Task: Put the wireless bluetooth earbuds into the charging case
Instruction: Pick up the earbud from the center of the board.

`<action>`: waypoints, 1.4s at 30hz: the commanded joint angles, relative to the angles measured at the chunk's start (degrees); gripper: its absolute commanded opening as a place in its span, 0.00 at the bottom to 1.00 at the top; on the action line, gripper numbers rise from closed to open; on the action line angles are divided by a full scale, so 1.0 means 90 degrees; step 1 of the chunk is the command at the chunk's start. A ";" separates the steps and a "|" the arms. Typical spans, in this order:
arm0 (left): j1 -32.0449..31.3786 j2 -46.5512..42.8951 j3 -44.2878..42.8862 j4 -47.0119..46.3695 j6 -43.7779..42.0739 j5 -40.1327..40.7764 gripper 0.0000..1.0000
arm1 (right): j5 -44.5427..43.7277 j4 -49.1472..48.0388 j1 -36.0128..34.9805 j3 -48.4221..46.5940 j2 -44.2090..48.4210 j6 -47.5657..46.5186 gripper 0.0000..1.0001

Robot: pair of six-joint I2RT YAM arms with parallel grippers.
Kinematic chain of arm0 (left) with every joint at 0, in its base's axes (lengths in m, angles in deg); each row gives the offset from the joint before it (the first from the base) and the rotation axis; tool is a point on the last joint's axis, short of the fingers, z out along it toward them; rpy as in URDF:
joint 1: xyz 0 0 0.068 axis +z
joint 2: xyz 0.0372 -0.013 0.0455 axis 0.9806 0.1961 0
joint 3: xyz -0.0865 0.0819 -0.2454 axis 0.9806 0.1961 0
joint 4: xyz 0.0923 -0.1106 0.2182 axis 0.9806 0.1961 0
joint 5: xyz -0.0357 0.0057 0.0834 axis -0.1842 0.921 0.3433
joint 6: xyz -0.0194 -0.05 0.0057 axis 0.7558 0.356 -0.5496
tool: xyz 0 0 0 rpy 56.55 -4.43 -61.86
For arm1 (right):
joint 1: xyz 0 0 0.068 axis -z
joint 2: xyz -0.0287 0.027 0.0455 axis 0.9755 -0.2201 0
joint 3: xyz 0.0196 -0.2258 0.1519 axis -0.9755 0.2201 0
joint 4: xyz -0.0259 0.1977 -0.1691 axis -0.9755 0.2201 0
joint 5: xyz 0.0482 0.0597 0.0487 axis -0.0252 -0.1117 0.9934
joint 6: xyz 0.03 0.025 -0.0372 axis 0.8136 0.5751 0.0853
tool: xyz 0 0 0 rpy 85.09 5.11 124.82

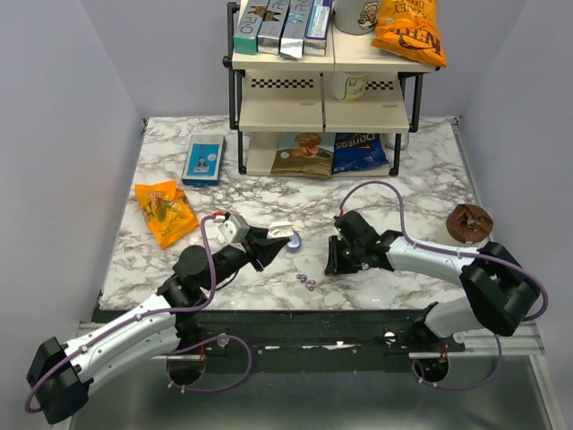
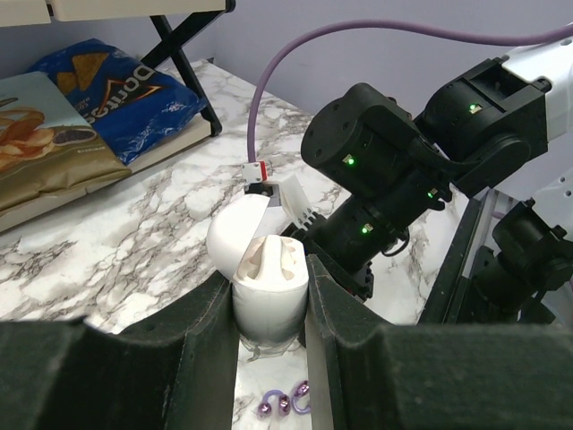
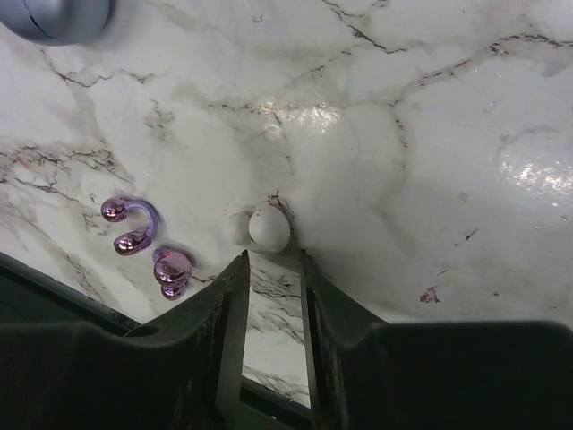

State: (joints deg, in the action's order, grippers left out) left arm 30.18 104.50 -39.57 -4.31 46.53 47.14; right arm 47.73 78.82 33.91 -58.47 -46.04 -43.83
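Two lavender-purple earbuds (image 1: 306, 281) lie on the marble near the front edge; in the right wrist view they are left of my fingers (image 3: 134, 228), and in the left wrist view below the held case (image 2: 285, 403). The lavender-blue charging case (image 1: 295, 244) sits just behind them, partly hidden, and shows at the top left corner of the right wrist view (image 3: 58, 13). My left gripper (image 1: 276, 235) is shut on a white oval case (image 2: 269, 287) with its lid open, held above the table. My right gripper (image 1: 333, 262) is slightly open and empty, its tips just short of a small white bud (image 3: 269, 228).
A three-tier rack (image 1: 322, 107) with boxes and snack bags stands at the back. An orange snack bag (image 1: 166, 212) and a blue box (image 1: 203, 159) lie at the left. A brown round object (image 1: 469, 223) sits at the right edge.
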 commanded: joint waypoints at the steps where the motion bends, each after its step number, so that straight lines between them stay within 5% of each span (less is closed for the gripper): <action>1: -0.0040 -0.0038 0.0037 -0.0157 0.0028 0.0090 0.00 | -0.0030 -0.0238 0.0044 0.0082 -0.0181 0.0108 0.37; 11: -0.0040 -0.0126 0.0057 -0.0098 0.0028 0.0110 0.00 | 0.0009 -0.0316 0.0268 0.0023 -0.0346 0.0021 0.38; 31: -0.0049 0.0000 0.0057 -0.0147 0.0038 0.0090 0.00 | -0.0107 -0.0151 0.0318 -0.0153 -0.0210 -0.0282 0.01; 42: -0.0049 -0.0019 0.0028 -0.0069 0.0048 0.0100 0.00 | -0.0634 0.0250 0.0318 -0.0290 0.0209 -0.0751 0.01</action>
State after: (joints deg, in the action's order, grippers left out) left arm 29.92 104.54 -39.37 -4.29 46.75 47.16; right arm 46.73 78.40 36.45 -59.74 -46.78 -47.44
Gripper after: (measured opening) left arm 0.371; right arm 0.154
